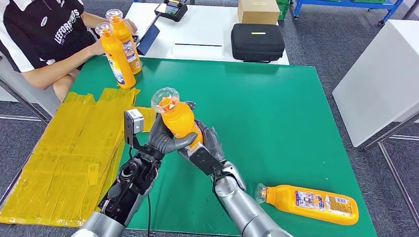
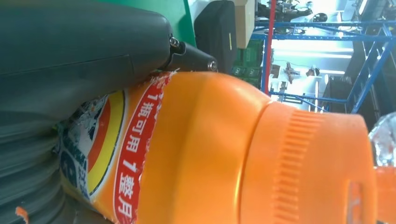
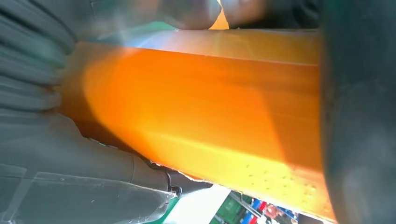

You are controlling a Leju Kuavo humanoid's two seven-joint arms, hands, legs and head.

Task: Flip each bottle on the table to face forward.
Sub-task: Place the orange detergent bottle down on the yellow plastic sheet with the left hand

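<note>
Midway above the green surface (image 1: 296, 113), an orange bottle (image 1: 180, 120) is held upright and slightly tilted, its clear cap uppermost, gripped by the left hand (image 1: 165, 139) and the right hand (image 1: 205, 143), fingers (image 1: 174, 143) wrapped around its body. A second bottle (image 1: 309, 201) is seen lying on its side near the front edge; two more bottles (image 1: 121, 49) stand upright beside a seated person (image 1: 44, 34).

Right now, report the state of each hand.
Left hand: holding the raised orange bottle.
Right hand: also gripping that same bottle from the other side.
</note>
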